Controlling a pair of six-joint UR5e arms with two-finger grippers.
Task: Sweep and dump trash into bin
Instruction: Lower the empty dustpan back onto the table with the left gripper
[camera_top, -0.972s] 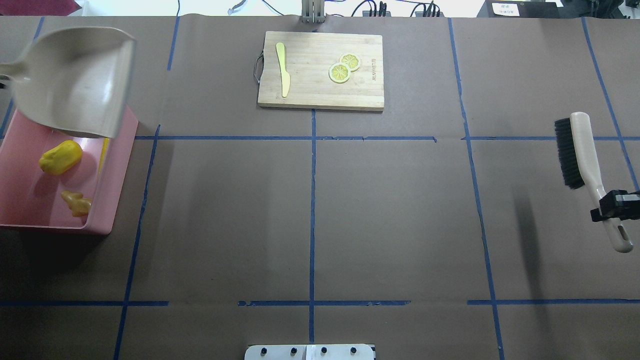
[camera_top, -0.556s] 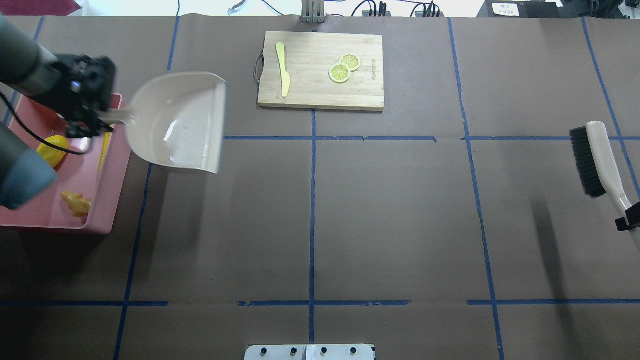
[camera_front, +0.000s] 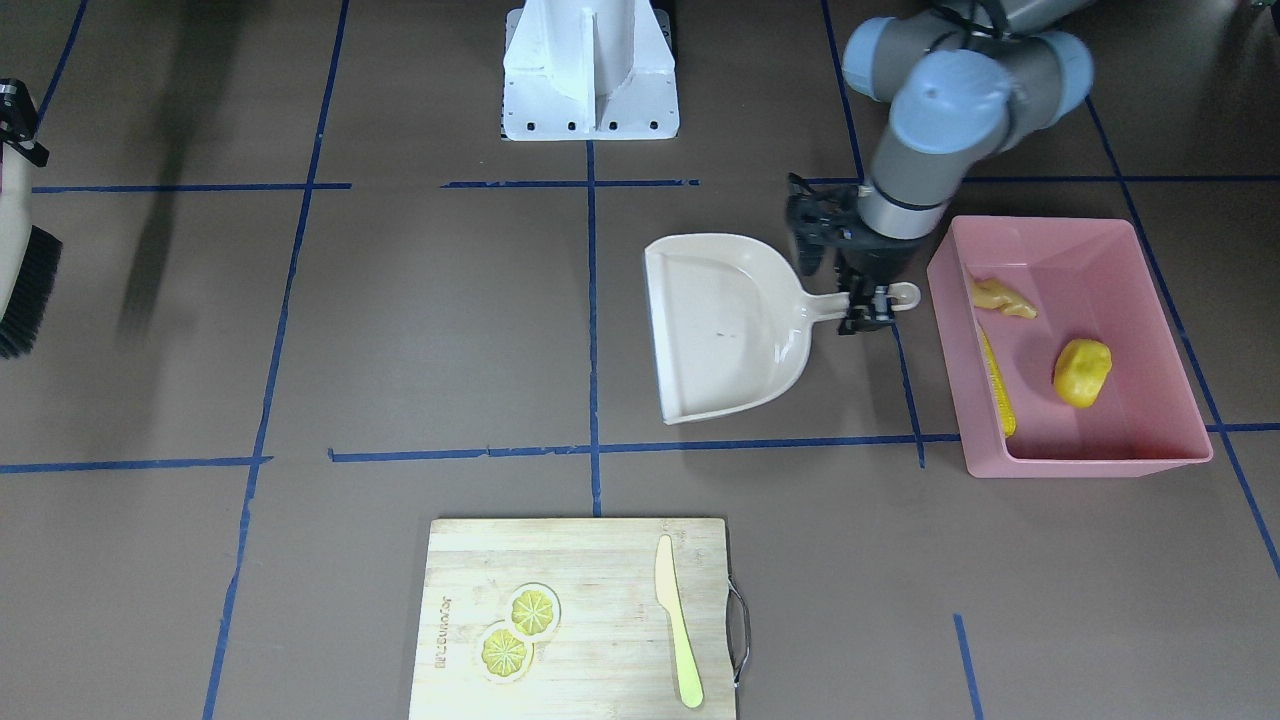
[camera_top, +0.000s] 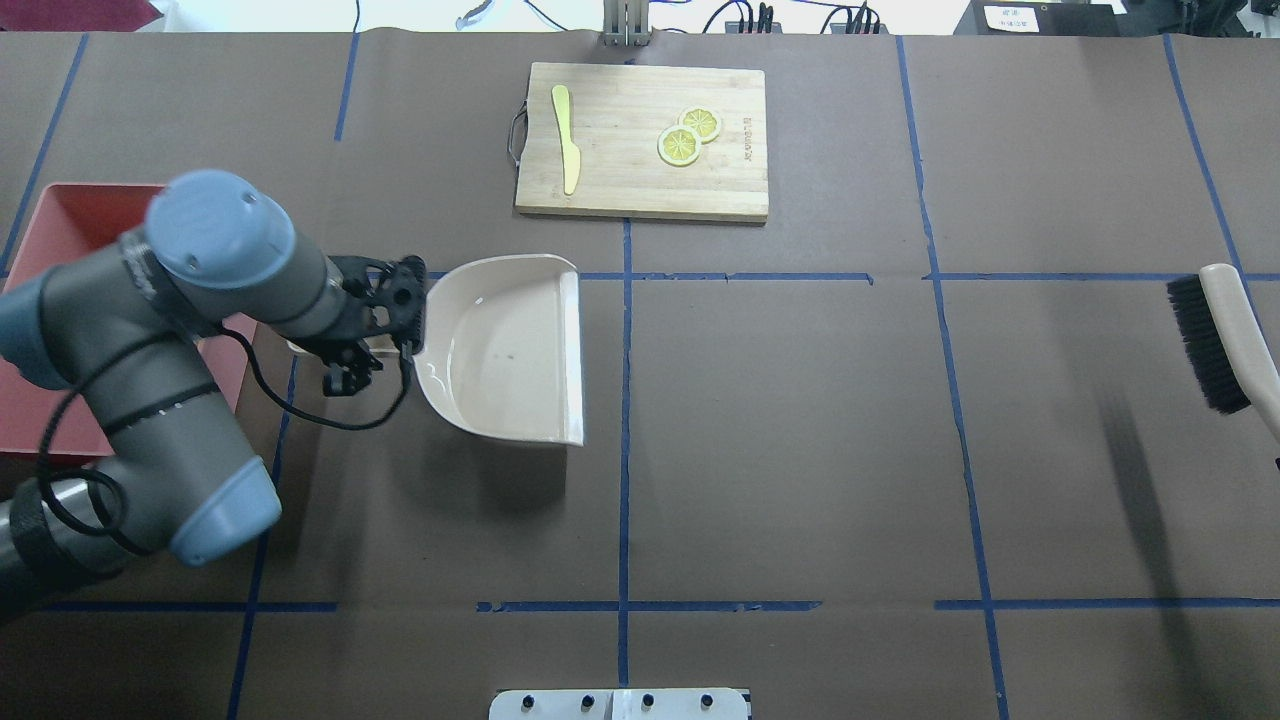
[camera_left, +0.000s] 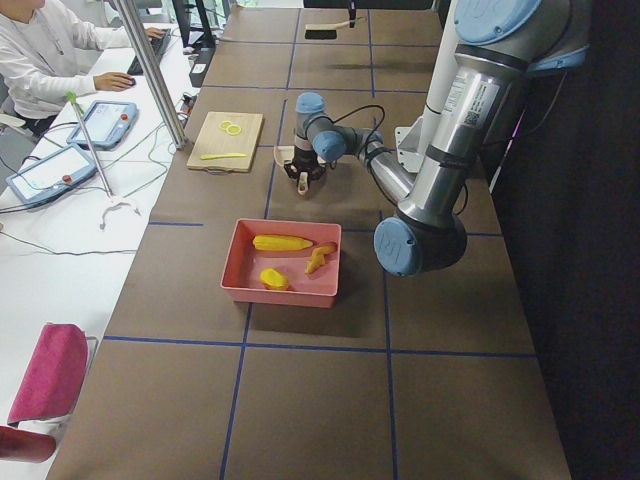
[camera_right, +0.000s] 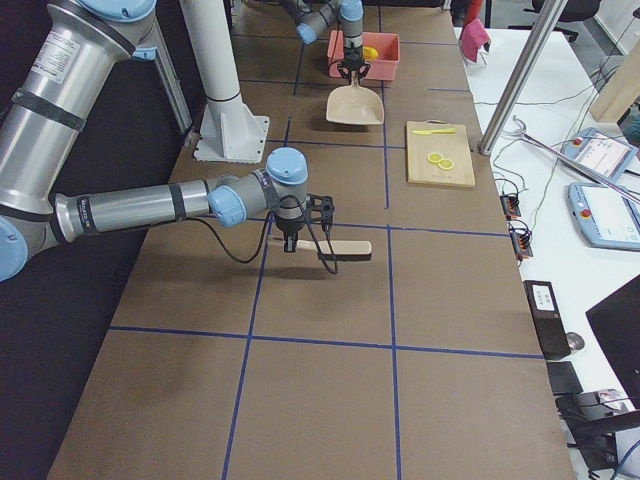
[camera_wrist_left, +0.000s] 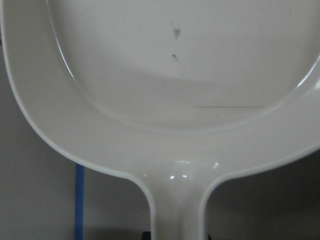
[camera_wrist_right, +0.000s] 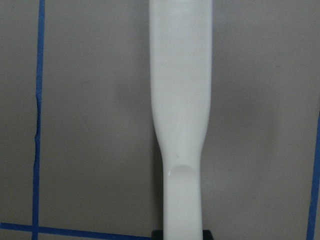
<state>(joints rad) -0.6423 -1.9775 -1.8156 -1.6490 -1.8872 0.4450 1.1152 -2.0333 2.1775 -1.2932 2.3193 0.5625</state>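
The pink bin (camera_front: 1090, 462) stands at the table's left end and also shows in the overhead view (camera_top: 70, 210). In it lie the yellow corn cob (camera_front: 997, 385), the yellow potato lump (camera_front: 1082, 372) and the tan ginger root (camera_front: 1003, 298). My left gripper (camera_front: 868, 300) is shut on the handle of the beige dustpan (camera_top: 510, 345), which is empty and level, low over the table just beside the bin. My right gripper (camera_right: 300, 243) is shut on the handle of the black-bristled brush (camera_top: 1215, 340), held above the table at the far right.
A wooden cutting board (camera_top: 640, 190) at the far middle edge carries two lemon slices (camera_top: 688, 135) and a pale yellow-green knife (camera_top: 567, 140). The robot's white base (camera_front: 590, 70) stands at the near middle edge. Blue tape lines cross the brown table cover.
My left arm has carried the dustpan from over the bin to the right and lowered it beside the bin. My right arm has moved the brush further right.
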